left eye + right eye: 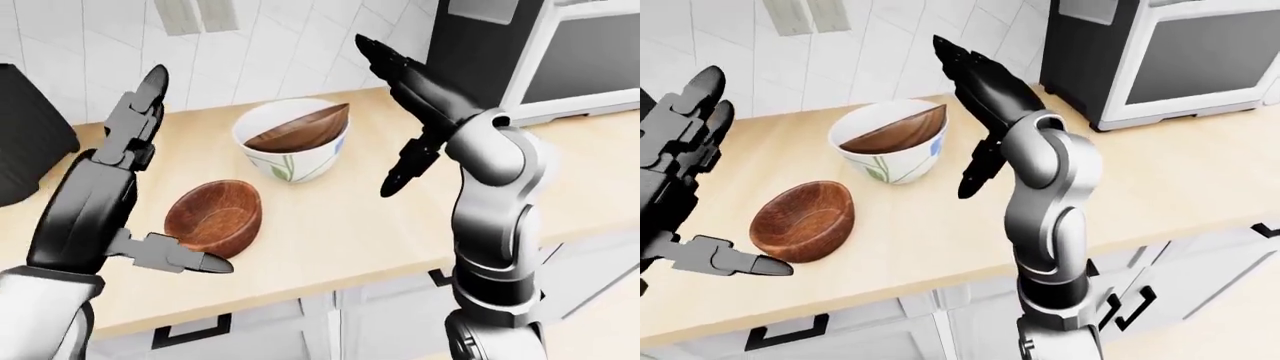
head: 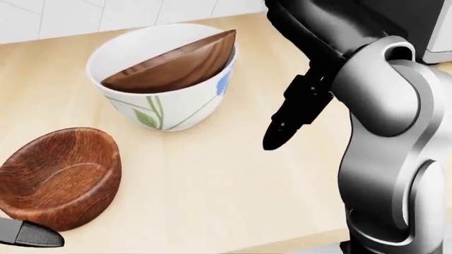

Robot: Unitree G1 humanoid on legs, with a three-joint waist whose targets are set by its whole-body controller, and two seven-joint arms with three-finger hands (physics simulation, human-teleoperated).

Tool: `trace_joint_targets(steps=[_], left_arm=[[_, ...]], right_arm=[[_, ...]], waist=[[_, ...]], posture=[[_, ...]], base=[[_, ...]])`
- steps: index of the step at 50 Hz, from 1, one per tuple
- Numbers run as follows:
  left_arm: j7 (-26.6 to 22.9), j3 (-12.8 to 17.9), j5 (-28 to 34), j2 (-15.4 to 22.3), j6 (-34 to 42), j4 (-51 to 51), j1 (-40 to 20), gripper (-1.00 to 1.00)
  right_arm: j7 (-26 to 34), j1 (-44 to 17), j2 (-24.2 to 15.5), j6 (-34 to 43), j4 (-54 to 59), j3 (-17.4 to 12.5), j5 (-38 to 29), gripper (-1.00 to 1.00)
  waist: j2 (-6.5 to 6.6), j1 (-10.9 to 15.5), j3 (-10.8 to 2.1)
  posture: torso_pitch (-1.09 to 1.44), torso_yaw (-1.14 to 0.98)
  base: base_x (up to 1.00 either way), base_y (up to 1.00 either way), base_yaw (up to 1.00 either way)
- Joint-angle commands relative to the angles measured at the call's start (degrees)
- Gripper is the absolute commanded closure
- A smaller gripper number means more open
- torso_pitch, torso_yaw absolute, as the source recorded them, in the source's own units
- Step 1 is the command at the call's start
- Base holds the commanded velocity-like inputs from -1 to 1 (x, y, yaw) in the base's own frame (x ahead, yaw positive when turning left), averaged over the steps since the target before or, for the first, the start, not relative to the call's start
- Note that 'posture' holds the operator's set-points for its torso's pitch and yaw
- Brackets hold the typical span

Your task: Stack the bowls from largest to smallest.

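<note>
A white bowl with a leaf pattern (image 2: pixel 169 100) stands on the wooden counter (image 2: pixel 212 174). A dark wooden bowl (image 2: pixel 173 66) lies tilted inside it, one edge poking above the white rim. A second wooden bowl (image 2: pixel 60 177) rests tipped on the counter at the lower left of the head view. My right hand (image 1: pixel 400 112) is open, raised to the right of the white bowl, holding nothing. My left hand (image 1: pixel 150 165) is open beside the loose wooden bowl, its thumb (image 1: pixel 175 257) just below the bowl, fingers pointing up.
A black appliance with a white frame (image 1: pixel 1160 60) stands on the counter at the right. A dark object (image 1: pixel 25 135) sits at the left edge of the left-eye view. White tiled wall behind; cabinet drawers (image 1: pixel 790 334) below the counter edge.
</note>
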Motion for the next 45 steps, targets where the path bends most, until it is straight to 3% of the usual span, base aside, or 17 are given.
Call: trace_joint_targets(steps=[1,7,14,23,45], left_arm=[[-4.51,-0.77,11.07,-1.27,-6.05,0.09,-1.05,-1.00],[-10.25,-5.10,24.68,-8.51,-17.32,5.33,-1.39,-1.00],[-11.35,-6.28,29.86,-12.85,-26.12,11.62,-1.56,-1.00],[-10.32,-9.29,37.49,-14.83,-35.84,18.66,-0.09,-1.00],[-4.14,-10.10,46.00,-15.99,-48.41,30.77,2.33,-0.94]], right_arm=[[-1.50,-1.54,-0.58,-0.69,-1.00,-0.91,0.42,-1.00],[-1.80,-1.06,-0.95,-0.48,-1.44,-0.93,1.00,-1.00],[-2.73,0.09,-1.07,-1.14,-1.16,-0.81,1.42,-1.00],[-2.74,0.83,-1.61,-1.35,-1.76,-1.51,2.31,-1.00],[-3.22,1.96,-1.44,-1.57,-2.33,-1.24,2.34,-1.00]], waist=[[-0.06,0.15,-0.90],[-0.98,0.23,-1.54],[-1.66,0.40,-2.26],[-2.04,0.68,-3.03],[-1.79,0.69,-3.79]], posture=[[-0.20,0.00],[-0.20,0.00],[-0.20,0.00],[-0.20,0.00],[-0.20,0.00]], base=[[0.00,0.00,0.00],[0.00,0.00,0.00],[0.00,0.00,0.00],[0.00,0.00,0.00],[0.00,0.00,0.00]])
